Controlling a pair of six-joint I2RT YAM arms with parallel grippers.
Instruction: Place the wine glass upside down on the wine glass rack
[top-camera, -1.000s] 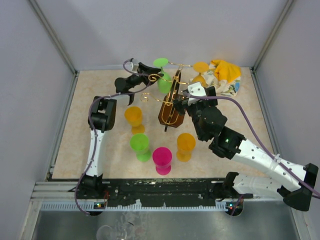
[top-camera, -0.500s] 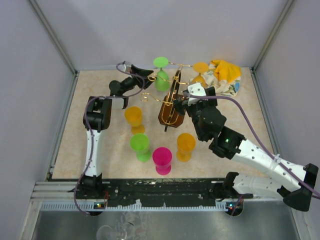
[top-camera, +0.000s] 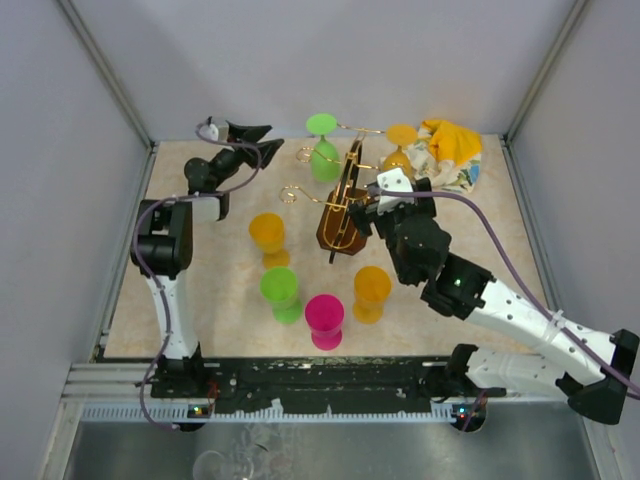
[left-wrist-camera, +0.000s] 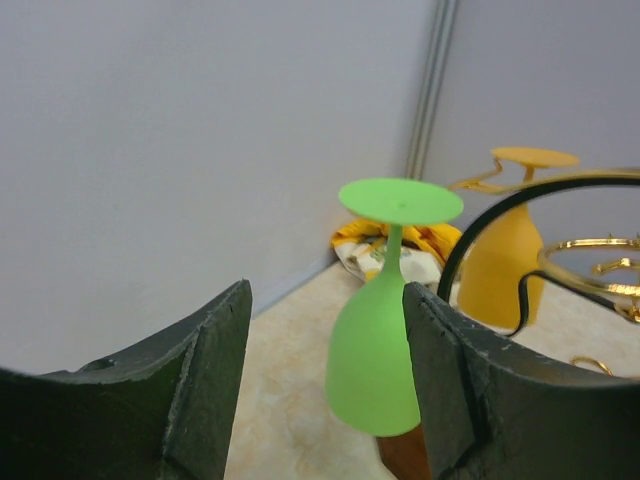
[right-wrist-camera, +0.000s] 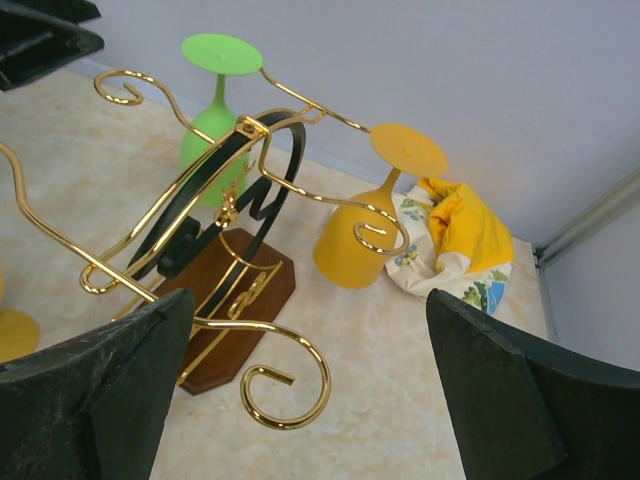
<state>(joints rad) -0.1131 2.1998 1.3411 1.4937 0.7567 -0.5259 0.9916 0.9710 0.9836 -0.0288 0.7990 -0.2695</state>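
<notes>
The wine glass rack (top-camera: 343, 196) is a gold wire stand on a dark brown base at the table's far middle. A green wine glass (top-camera: 324, 152) hangs upside down on its left arm and an orange one (top-camera: 400, 146) on its right arm. My left gripper (top-camera: 262, 140) is open and empty, to the left of the green glass and apart from it. In the left wrist view the green glass (left-wrist-camera: 375, 350) hangs ahead between my open fingers (left-wrist-camera: 205, 390). My right gripper (top-camera: 368, 208) is open and empty beside the rack's right side; the rack (right-wrist-camera: 225, 215) fills the right wrist view.
Upright glasses stand in front of the rack: orange (top-camera: 267, 233), green (top-camera: 280, 290), pink (top-camera: 324, 318) and orange (top-camera: 371, 290). A yellow patterned cloth (top-camera: 447, 150) lies in the far right corner. Grey walls close the far and side edges.
My left gripper has drawn back to the left from the green glass, which stays hanging on the rack. The right arm has hardly moved.
</notes>
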